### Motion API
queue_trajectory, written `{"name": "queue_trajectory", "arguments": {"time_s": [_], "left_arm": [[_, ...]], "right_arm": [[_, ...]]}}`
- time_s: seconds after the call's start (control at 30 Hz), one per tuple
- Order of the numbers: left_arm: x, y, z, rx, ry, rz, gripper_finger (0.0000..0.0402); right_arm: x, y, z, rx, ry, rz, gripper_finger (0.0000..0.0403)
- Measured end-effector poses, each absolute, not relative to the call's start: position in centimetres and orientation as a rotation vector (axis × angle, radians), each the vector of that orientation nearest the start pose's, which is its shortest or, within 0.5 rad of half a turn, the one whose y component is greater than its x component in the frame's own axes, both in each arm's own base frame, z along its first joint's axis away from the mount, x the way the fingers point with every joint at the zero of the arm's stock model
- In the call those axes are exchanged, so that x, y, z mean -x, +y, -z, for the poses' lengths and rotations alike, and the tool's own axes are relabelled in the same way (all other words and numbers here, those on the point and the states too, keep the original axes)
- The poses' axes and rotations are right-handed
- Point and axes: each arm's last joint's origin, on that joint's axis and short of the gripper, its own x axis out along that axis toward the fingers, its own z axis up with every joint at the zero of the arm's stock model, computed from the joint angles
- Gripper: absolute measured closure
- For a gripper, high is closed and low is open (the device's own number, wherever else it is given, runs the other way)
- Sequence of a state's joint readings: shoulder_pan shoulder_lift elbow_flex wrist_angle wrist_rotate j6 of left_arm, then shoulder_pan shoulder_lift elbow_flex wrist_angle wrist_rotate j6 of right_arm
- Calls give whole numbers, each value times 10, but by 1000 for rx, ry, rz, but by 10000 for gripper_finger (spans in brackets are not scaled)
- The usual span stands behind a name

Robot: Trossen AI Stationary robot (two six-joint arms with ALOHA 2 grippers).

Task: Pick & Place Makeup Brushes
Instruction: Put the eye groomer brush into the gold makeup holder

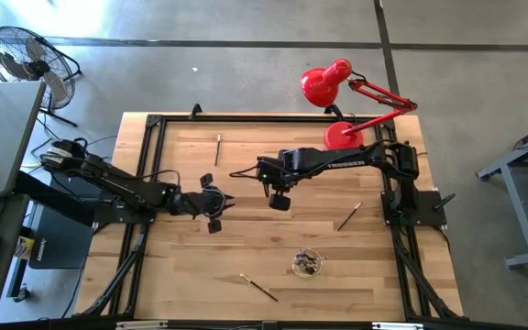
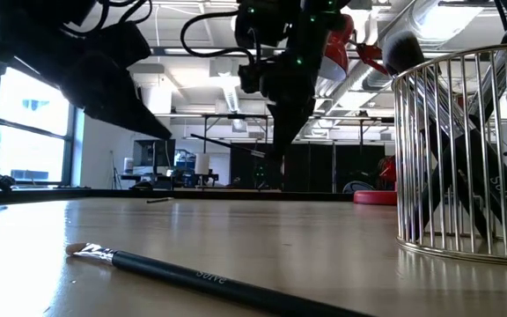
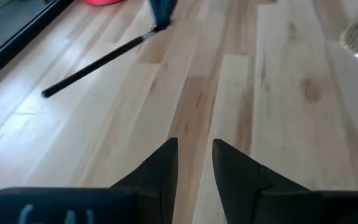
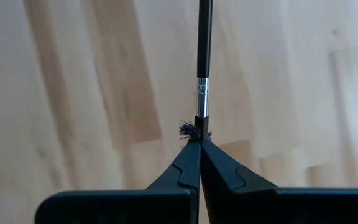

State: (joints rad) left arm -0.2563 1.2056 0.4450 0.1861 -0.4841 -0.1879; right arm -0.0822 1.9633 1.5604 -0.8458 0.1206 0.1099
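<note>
Right claw [image 4: 199,142] is hanging mid-surface, pinching a makeup brush [image 4: 204,56] by its bristle end, handle pointing sideways from the tips toward the left claw (roughly horizontal, judging by the low view). Wire holder [image 1: 307,264] is sitting nearer the front edge, slightly right of that claw, but the brush is being held mid-surface for the left claw to take and its long axis is not yet suiting a drop-in. Left claw [image 3: 194,163] is hovering just left of it, narrowly parted, holding nothing. Loose brushes [image 1: 258,287] are lying flat on the surface [image 1: 181,266].
</note>
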Motion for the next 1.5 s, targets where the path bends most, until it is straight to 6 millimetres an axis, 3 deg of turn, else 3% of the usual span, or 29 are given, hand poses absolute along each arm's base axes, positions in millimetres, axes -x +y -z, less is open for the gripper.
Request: {"name": "queue_trajectory", "arguments": {"time_s": [0.2, 0.43, 0.8, 1.17, 1.5], "left_arm": [[-222, -43, -167, -51, 535, -302, 305], [-227, -44, -162, -54, 522, -310, 305], [-236, -53, -170, -365, 552, -320, 305], [-274, -70, -161, -821, 745, -375, 305], [-305, -80, -178, -932, 723, -350, 305]], "right_arm": [[-407, -32, -218, -284, 1147, 201, 403], [-413, -28, -221, -351, 1082, 164, 403], [-407, -40, -220, -682, 1151, 102, 403], [-401, -38, -217, -718, 1225, 127, 403], [-396, -35, -214, -711, 1290, 142, 403]]}}
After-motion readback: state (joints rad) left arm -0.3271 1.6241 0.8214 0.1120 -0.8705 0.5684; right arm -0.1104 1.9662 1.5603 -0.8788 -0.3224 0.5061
